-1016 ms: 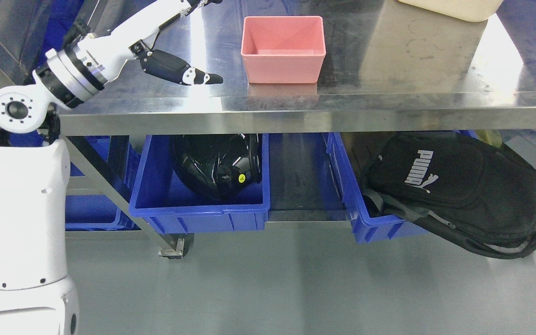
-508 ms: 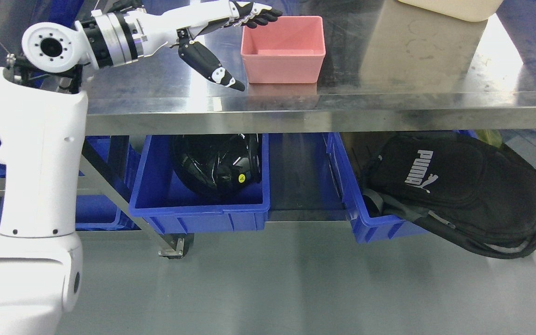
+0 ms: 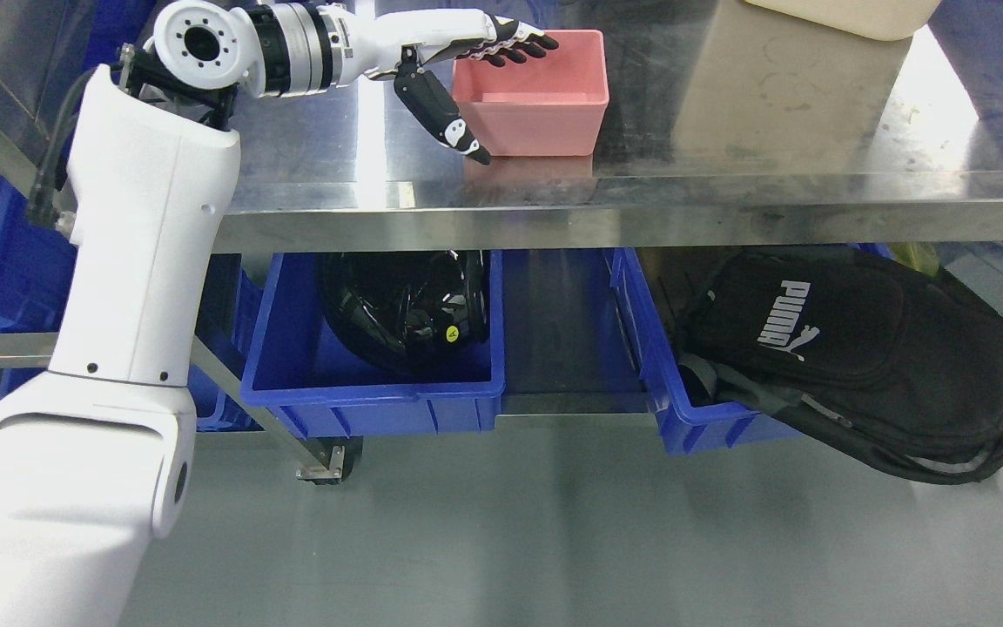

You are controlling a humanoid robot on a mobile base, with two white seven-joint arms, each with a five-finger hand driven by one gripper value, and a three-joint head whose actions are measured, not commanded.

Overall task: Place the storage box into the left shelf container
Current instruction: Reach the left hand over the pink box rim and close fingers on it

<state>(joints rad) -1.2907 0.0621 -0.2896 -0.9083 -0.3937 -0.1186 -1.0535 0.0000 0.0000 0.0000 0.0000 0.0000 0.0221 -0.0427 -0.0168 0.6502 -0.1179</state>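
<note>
Pink storage box (image 3: pixel 529 91) sits on the steel counter (image 3: pixel 728 139); the left hand (image 3: pixel 475 65) straddles its left wall, unclenched. Grasping comes next, then lowering into the left blue bin (image 3: pixel 371 392).

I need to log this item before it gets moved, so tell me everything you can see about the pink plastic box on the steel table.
The pink plastic storage box is an open-topped, rectangular tub with walls tapering toward its base, and looks empty. It stands upright near the front edge of the stainless steel table, which mirrors it faintly. The robot's left hand is at its left side: fingers reach over the rim, and the thumb lies along the outside of the left wall. The hand's grip has not closed.
</note>
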